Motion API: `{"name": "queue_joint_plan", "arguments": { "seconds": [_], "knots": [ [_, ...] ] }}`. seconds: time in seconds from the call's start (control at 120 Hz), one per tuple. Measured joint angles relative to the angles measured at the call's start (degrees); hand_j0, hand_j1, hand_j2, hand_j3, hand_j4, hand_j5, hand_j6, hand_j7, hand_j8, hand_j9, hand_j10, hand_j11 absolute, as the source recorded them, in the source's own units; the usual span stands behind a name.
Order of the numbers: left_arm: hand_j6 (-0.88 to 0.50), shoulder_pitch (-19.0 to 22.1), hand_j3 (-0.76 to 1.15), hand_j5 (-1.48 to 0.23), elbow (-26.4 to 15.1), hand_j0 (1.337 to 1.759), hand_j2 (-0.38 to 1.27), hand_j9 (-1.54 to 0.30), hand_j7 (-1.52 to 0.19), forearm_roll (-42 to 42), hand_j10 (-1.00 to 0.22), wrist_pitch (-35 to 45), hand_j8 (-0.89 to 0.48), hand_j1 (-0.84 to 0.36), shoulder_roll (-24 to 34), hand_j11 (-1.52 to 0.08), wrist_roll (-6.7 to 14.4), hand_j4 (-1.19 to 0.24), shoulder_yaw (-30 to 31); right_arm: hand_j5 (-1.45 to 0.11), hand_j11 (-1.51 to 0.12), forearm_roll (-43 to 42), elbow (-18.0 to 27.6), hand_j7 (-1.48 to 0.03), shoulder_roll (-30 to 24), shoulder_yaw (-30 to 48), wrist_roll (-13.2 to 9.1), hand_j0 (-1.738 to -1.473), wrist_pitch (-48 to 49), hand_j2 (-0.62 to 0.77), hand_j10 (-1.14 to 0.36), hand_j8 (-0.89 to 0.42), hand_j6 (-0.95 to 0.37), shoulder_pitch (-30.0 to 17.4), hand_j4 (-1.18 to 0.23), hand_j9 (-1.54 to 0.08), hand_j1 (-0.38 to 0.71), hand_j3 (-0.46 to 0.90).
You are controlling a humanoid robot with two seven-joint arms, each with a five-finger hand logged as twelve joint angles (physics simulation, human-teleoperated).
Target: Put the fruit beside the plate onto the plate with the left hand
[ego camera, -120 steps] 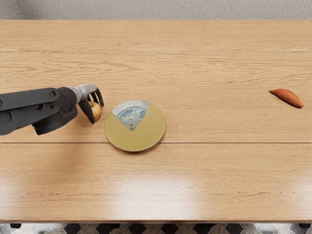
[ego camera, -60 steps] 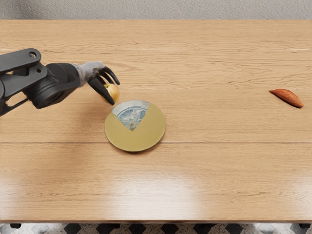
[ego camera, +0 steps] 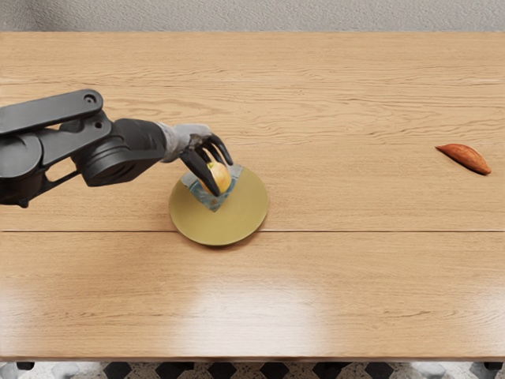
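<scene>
While open bench (ego camera: 339, 292) is stretching wide on every side of it, the plate (ego camera: 233, 223) is sitting left of centre, well apart from all edges. The left hand (ego camera: 199, 152) is reaching over its far part, fingers curling closely around the yellow fruit (ego camera: 221, 175) there. An orange root (ego camera: 464, 158) is lying near the right edge.

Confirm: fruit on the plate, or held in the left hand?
Held. The left hand curls around the fruit above the plate, at its back part; contact with the plate: cannot tell.
</scene>
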Motion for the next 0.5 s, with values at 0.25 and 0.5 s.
{"name": "queue_joint_plan", "arguments": {
  "seconds": [0.25, 0.5],
  "knots": [
    [-0.45, -0.56, 0.0, -0.83, 0.08, 1.656, 0.44, -0.82, -0.82, 0.62, -0.58, -0.01, -0.4, -0.32, -0.14, -0.82, 0.01, -0.62, 2.34, -0.02, -0.02, 0.0, 0.0, -0.02, 0.0, 0.0, 0.0, -1.658, 0.0, 0.0, -0.02, -0.02, -0.02, 0.03, -0.02, -0.02, -0.33, 0.0],
    [-0.19, -0.6, 0.0, -0.32, -0.08, 1.658, 0.14, -0.31, -0.31, 0.16, -0.23, -4.98, -0.17, 0.09, 4.53, -0.31, -0.02, -0.24, 0.67, -0.02, -0.02, 0.0, 0.0, -0.02, 0.0, 0.0, 0.0, -1.658, 0.01, 0.0, -0.02, -0.02, -0.02, 0.02, -0.02, -0.02, -0.33, 0.0]
  ]
}}
